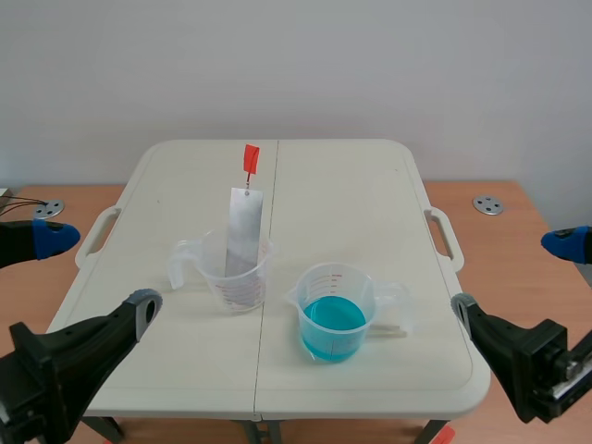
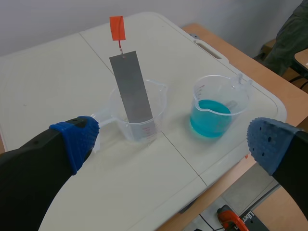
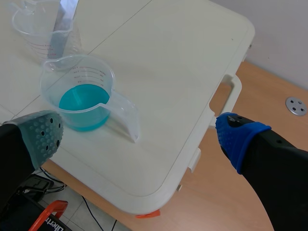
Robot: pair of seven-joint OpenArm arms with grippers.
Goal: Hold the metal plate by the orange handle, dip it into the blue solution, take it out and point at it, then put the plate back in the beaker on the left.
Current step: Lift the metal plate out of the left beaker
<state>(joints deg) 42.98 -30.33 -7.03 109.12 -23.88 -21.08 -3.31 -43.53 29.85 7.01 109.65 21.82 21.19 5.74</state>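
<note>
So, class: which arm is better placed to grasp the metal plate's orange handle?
Left. The thin grey metal plate with its orange tab handle stands in the clear plastic beaker on the left arm's side, ahead of its open jaws. The right arm would probably reach past the beaker of blue solution.

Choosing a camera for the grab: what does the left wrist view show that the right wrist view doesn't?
Left wrist view only: the orange handle, the whole metal plate, the open left gripper. Right wrist view only: the open right gripper; it catches just the plate's lower part. Both: the blue solution beaker and the clear beaker holding the plate.
</note>
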